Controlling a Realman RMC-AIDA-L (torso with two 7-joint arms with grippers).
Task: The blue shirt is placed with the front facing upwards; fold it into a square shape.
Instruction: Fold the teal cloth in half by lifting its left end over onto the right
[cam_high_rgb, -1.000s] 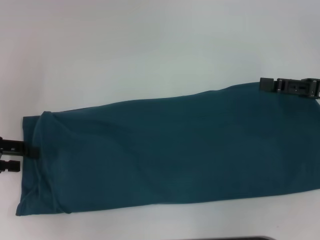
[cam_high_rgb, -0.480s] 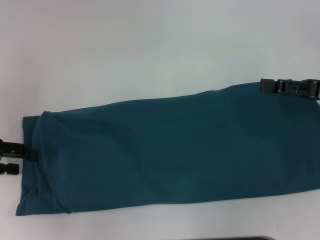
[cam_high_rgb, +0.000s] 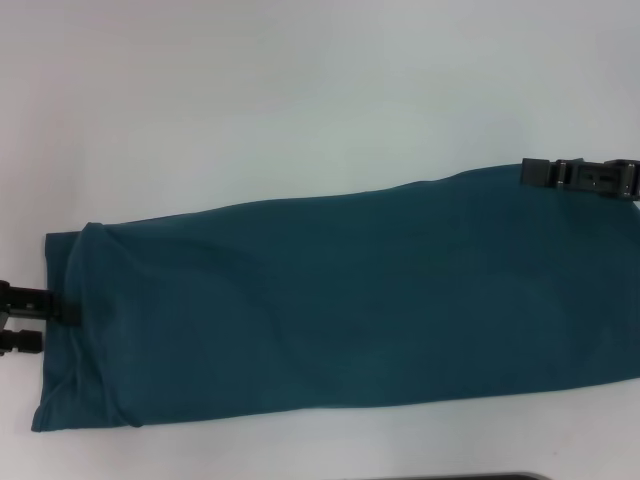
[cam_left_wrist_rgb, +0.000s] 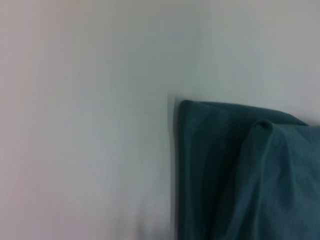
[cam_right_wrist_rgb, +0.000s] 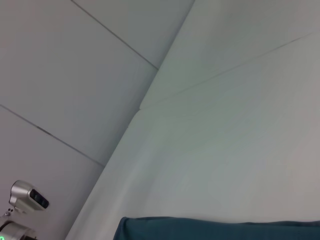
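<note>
The blue shirt lies on the white table as one long folded band running from left to right, plain side up, with no lettering showing. At its left end my left gripper stands open, the upper finger touching the cloth's edge and the lower one beside it on the table. My right gripper sits at the band's far top right corner. The left wrist view shows a folded corner of the blue shirt. In the right wrist view only a strip of the blue shirt appears.
White table stretches behind the shirt. A dark edge shows at the near border of the head view. In the right wrist view a small silver device stands beyond the table's far side, before wall panels.
My left gripper has moved slightly, keeping about the same gap. The shirt and the right gripper have not moved.
</note>
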